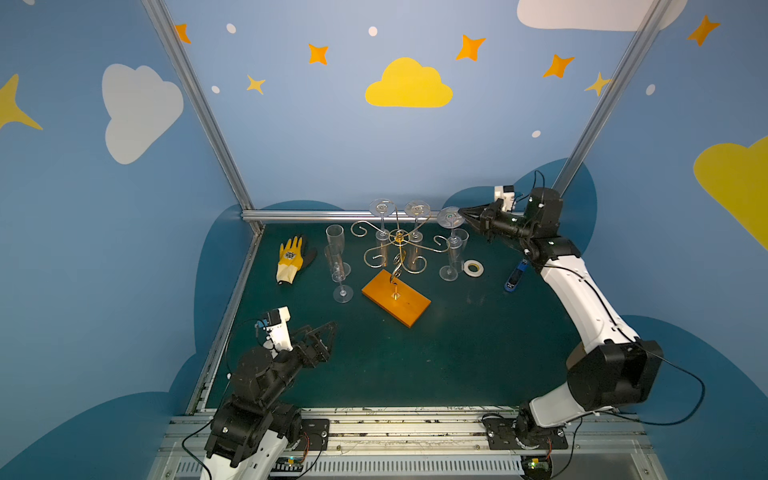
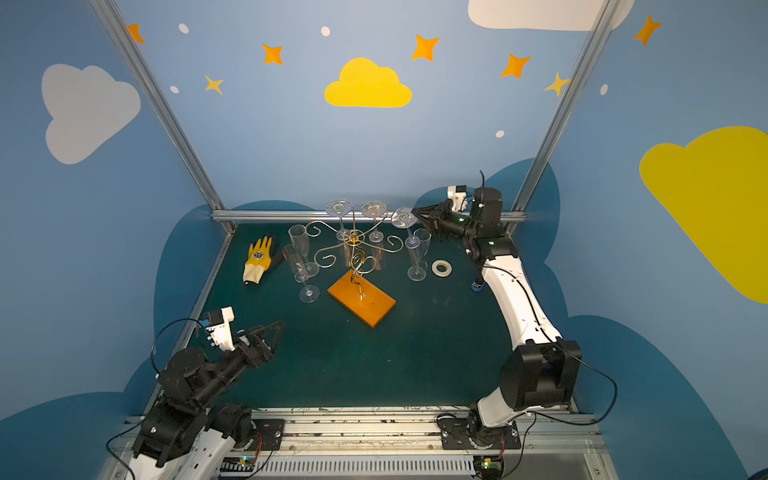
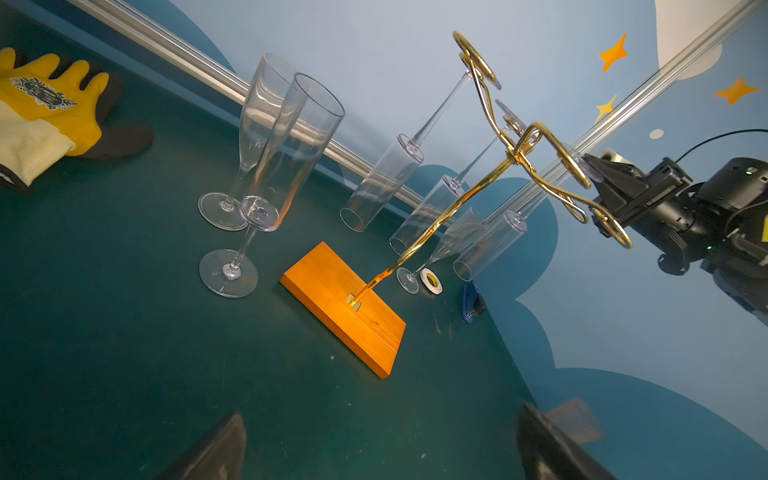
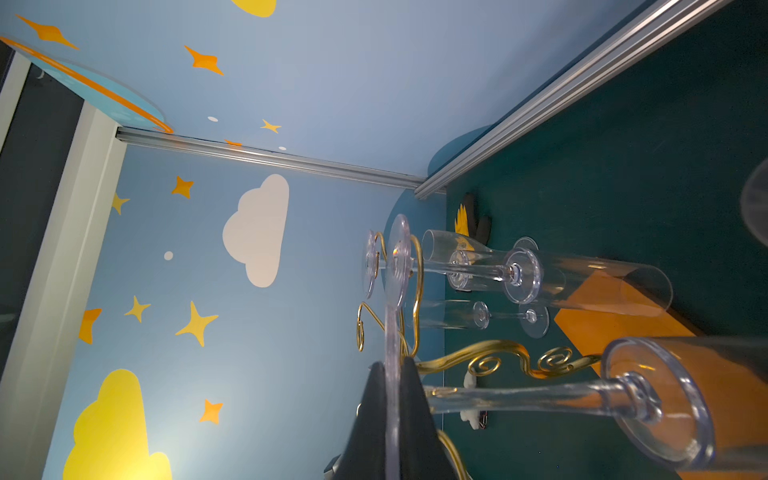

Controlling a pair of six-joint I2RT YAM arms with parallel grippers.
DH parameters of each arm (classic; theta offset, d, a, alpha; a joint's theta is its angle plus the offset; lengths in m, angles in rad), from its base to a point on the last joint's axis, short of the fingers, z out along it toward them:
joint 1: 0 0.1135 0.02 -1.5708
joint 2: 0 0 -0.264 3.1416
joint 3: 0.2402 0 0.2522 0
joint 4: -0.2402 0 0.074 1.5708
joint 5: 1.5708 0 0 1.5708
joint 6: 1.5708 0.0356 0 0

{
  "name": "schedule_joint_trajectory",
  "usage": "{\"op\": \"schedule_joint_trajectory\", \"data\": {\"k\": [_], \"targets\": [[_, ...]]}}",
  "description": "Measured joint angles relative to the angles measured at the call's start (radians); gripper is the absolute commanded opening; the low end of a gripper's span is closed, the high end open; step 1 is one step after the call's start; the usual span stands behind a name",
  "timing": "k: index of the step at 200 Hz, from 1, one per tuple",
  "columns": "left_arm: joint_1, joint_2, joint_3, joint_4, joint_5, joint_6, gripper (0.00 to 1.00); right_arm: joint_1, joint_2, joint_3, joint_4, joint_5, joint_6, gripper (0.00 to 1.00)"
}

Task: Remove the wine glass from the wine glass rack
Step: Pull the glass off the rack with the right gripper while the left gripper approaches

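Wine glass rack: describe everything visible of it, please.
The wine glass rack is thin shiny gold wire: curled spiral arms spread from a hub atop a twisted stem, fixed in a flat rectangular orange wooden base. It stands upright on the green table, toward the back. Two clear flutes hang upside down from its far arms; a third flute hangs at its right arm, foot gripped by the shut right pincer.

Yellow glove [image 1: 289, 259], white tape roll [image 1: 473, 273]

Soft, even light, faint shadows; top views bow at edges; the left hand [image 3: 382, 453] looms blurred.
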Motion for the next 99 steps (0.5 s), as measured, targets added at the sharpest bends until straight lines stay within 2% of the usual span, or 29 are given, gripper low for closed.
{"op": "schedule_joint_trajectory", "data": {"k": [54,99], "targets": [[0.000,0.056,0.068,0.018,0.016,0.031,1.00,-0.088,-0.108,-0.034,-0.101,-0.001,-0.118,0.00],[0.000,0.136,0.116,0.054,0.072,0.031,1.00,-0.091,-0.165,-0.028,-0.243,0.030,-0.330,0.00]]}}
